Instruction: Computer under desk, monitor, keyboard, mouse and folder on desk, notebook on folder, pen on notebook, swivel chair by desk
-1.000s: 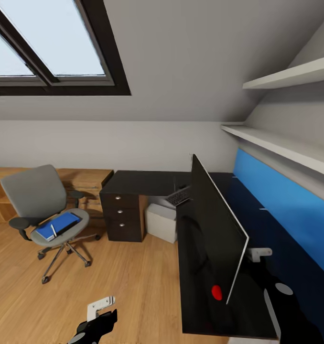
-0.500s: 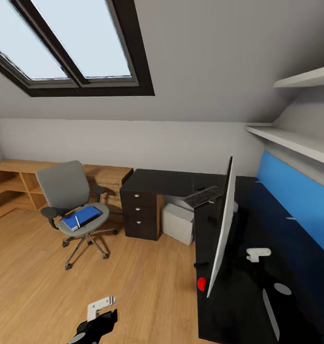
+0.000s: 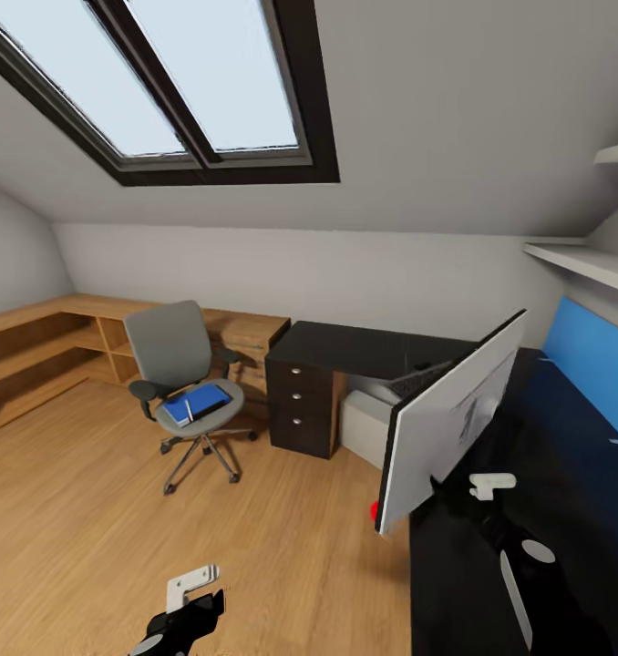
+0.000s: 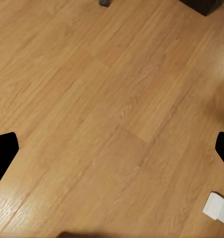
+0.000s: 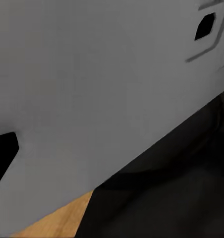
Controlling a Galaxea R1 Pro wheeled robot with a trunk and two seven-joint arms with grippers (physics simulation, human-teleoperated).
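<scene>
The grey-backed monitor [image 3: 446,419] stands on the black desk [image 3: 364,346] with its back toward me, and this back [image 5: 92,74] shows close in the right wrist view. My right gripper [image 3: 480,497] hovers just behind it, open, one fingertip [image 5: 3,153] showing. A red mouse [image 3: 375,512] peeks out at the monitor's lower corner. Part of the keyboard [image 3: 417,378] lies beyond it. The white computer [image 3: 364,426] sits under the desk. On the swivel chair [image 3: 186,383] lies the blue folder [image 3: 198,401] with a pen on top. My left gripper [image 3: 186,606] hangs open over the floor.
A dark drawer unit [image 3: 302,410] stands under the desk's far end. Low wooden shelving [image 3: 54,337] runs along the left wall. Wood floor [image 4: 112,99] spreads between me and the chair. White shelves [image 3: 582,260] and a blue panel [image 3: 592,364] line the right wall.
The head view has swung left, shifting the chair, desk and window to the right. The monitor, earlier seen edge-on with its dark screen, now shows its grey back. The grippers keep their places.
</scene>
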